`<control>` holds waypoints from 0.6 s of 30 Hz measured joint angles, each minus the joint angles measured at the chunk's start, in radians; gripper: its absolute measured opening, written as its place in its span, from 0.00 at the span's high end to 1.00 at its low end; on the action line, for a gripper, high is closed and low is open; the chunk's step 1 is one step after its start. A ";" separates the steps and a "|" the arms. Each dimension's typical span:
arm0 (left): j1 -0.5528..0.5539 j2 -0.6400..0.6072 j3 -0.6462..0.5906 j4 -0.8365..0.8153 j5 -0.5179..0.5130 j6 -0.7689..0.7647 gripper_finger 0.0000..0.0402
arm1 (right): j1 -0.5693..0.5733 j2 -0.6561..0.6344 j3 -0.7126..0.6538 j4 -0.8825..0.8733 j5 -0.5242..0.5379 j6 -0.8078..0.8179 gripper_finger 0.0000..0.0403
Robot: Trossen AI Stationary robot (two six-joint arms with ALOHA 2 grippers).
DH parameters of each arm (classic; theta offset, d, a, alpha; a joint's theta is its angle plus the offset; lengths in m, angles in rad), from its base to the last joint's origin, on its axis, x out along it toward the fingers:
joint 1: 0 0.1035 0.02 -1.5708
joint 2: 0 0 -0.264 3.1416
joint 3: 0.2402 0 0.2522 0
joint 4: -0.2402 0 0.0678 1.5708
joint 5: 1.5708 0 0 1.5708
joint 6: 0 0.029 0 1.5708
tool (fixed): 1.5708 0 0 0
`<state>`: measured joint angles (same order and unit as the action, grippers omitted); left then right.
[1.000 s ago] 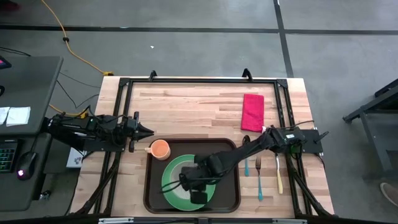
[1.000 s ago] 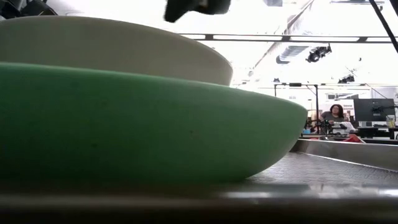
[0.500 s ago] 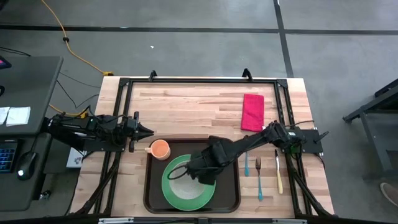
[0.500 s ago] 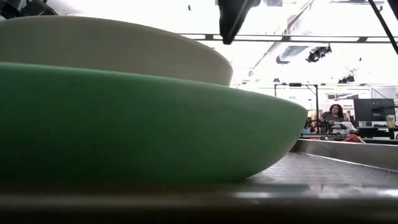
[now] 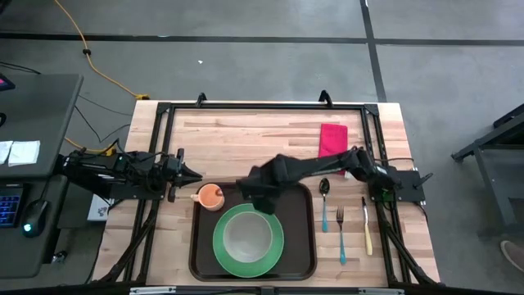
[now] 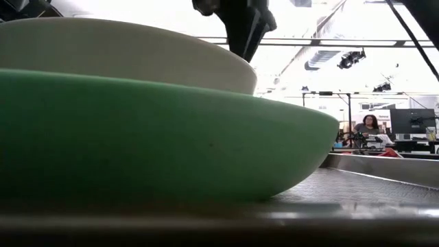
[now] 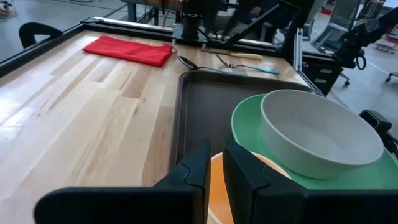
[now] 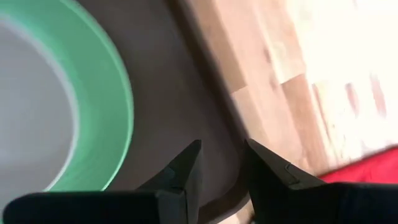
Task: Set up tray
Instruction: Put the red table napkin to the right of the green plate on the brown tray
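The dark brown tray [image 5: 304, 238] lies at the table's near middle. On it sits a green plate [image 5: 221, 246] with a pale bowl [image 5: 248, 238] resting in it; both fill the low view, the plate [image 6: 158, 137] under the bowl [image 6: 123, 51]. An orange cup [image 5: 211, 197] stands in the tray's far left corner. My right gripper [image 5: 258, 197] hangs open over the tray's far edge, pointing down, with nothing between its fingers [image 8: 224, 152]. My left gripper [image 5: 196, 174] waits at the table's left, level, its fingers [image 7: 216, 155] a narrow gap apart above the cup [image 7: 214, 190].
A red napkin [image 5: 332, 146] lies on the wood at the far right. A spoon [image 5: 324, 197], a fork [image 5: 340, 229] and a knife [image 5: 367, 233] lie side by side right of the tray. Bare wood stretches along the table's far side [image 5: 246, 135].
My right gripper has moved from above the plate's near side toward the table's far edge, across the bowl to the tray's far rim, turning as it went and rising a little. The bowl and plate have stayed in place and now show uncovered from above.
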<state>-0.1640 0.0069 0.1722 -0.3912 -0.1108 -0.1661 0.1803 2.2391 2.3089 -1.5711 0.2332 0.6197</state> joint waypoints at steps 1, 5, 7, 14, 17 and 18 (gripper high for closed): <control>0.000 0.000 0.000 0.000 0.000 0.000 0.82 | -0.012 0.000 0.000 0.000 0.000 0.006 0.77; 0.000 0.000 0.000 0.000 0.000 0.000 0.82 | -0.057 -0.002 0.000 0.000 0.003 0.011 0.77; 0.000 0.000 0.000 0.000 0.000 -0.005 0.82 | -0.079 -0.002 0.000 0.000 0.003 0.025 0.77; 0.000 0.000 0.000 0.000 0.000 -0.023 0.82 | -0.147 -0.002 0.000 0.000 0.003 0.077 0.77; 0.000 0.000 0.000 0.000 0.000 -0.023 0.82 | -0.166 -0.003 0.000 0.000 0.004 0.078 0.77; 0.000 0.000 0.000 0.000 0.000 -0.024 0.82 | -0.170 -0.002 0.000 0.000 0.003 0.074 0.77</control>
<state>-0.1642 0.0070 0.1722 -0.3916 -0.1108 -0.1897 0.0103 2.2367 2.3089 -1.5711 0.2360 0.6934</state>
